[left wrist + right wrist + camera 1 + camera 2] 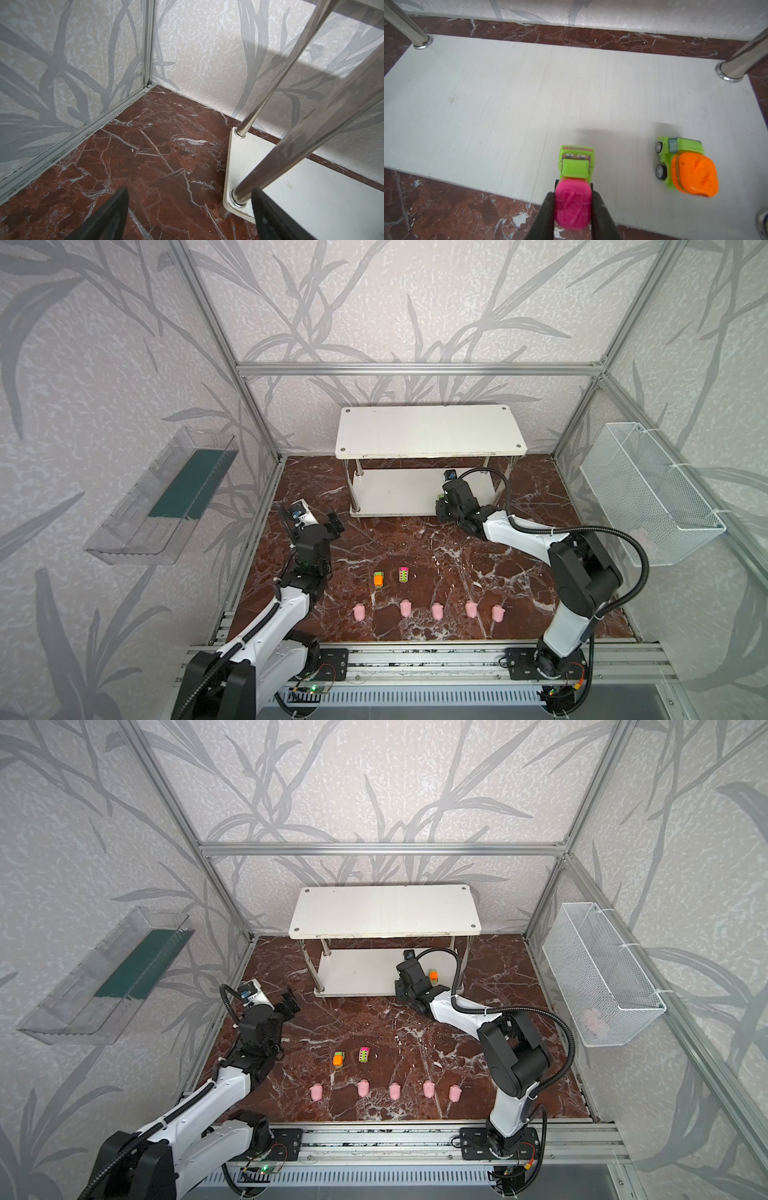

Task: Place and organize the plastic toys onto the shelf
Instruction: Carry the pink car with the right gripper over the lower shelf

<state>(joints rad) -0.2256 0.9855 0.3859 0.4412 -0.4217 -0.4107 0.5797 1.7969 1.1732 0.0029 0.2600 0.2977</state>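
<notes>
A: Near edge status?
B: Five pink figurines (436, 611) stand in a row on the table (415, 539); two toy cars (378, 579) sit just behind them.
A: Grippers?
B: Left gripper (189, 193) spread wide, empty, near a front post of the shelf (428, 431); right gripper (573, 195) clamped on a pink-and-green car (576, 164) at the lower tier's (508, 93) front edge; an orange-and-green car (687, 166) rests beside it on that tier.

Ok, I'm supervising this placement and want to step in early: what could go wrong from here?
The pink car sits in the right gripper at the front edge of the lower tier; released here, it might roll off. The orange car stands nearby, so a sideways move could knock it.
</notes>
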